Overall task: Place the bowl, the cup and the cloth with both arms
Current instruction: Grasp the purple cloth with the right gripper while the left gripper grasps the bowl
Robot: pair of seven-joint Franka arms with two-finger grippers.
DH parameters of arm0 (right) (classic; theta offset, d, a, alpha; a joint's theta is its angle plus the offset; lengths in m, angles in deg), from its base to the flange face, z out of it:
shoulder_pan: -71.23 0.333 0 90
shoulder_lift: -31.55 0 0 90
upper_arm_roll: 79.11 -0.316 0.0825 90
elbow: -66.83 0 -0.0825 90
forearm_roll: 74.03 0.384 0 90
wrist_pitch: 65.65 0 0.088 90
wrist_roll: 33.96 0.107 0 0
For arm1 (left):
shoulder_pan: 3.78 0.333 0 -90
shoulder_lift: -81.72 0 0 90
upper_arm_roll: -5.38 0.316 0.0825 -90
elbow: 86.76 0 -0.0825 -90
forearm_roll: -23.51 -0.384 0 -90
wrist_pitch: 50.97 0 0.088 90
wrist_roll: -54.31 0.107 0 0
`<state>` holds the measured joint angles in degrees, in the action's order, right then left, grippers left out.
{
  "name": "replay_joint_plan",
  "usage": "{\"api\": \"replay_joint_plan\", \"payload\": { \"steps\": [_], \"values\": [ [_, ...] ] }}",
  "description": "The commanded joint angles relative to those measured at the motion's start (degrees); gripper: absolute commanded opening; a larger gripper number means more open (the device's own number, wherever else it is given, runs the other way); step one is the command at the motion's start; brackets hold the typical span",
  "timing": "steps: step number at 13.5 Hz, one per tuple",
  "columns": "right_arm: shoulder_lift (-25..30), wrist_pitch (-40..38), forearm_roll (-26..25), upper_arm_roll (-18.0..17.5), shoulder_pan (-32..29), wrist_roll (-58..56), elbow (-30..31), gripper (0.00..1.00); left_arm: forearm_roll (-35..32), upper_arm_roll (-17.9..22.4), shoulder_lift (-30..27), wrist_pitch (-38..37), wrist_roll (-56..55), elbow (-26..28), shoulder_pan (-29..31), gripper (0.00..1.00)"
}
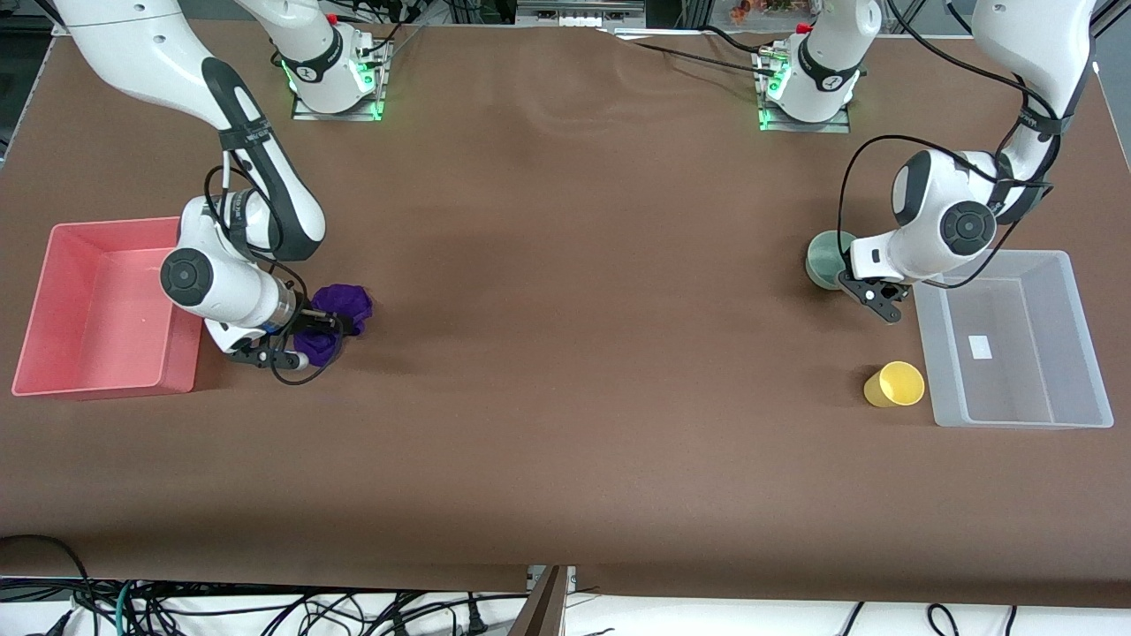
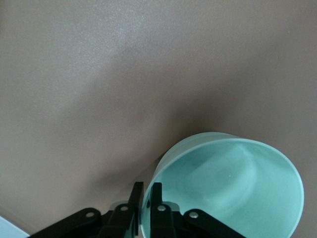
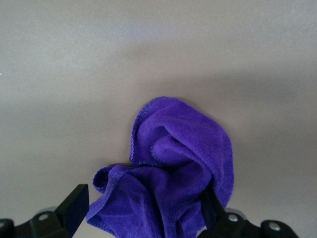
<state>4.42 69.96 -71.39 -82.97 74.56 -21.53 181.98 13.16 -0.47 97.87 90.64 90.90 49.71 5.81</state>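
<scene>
Pick-up step: left gripper (image 1: 870, 298), frame right, pinching mint-green bowl (image 1: 829, 259) rim; right gripper (image 1: 320, 329), frame left, jaws wide around purple cloth (image 1: 340, 314). Next, probably: closing, lifting.

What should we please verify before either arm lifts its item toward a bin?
1. Left tool shut on the mint-green bowl rim: ok.
2. Right tool straddling the purple cloth: ok; firmly shut on it: not ok yet.
3. Clear plastic bin beside the bowl, free to receive: ok.
4. Pink bin beside the cloth, free: ok.
5. Yellow cup standing upright, ungrasped: not ok yet.
</scene>
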Motion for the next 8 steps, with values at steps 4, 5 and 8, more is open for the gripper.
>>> {"api": "replay_joint_plan", "payload": {
  "steps": [4, 5, 8],
  "values": [
    [-0.5, 2.6, 0.6, 0.1, 0.1, -1.4, 2.3, 0.30, -0.1, -1.1, -5.0, -6.2, 0.7, -1.6, 0.2, 0.00],
    [-0.4, 2.2, 0.6, 0.1, 0.1, -2.7, 2.3, 0.09, 0.1, -1.2, -6.8, -10.9, 0.7, -3.4, -0.2, 0.00],
    [-0.2, 1.1, 0.6, 0.1, 0.1, -3.4, 2.1, 0.00, 0.2, -0.8, -6.8, -24.4, 4.2, -16.1, 0.5, 0.00]
  ]
}}
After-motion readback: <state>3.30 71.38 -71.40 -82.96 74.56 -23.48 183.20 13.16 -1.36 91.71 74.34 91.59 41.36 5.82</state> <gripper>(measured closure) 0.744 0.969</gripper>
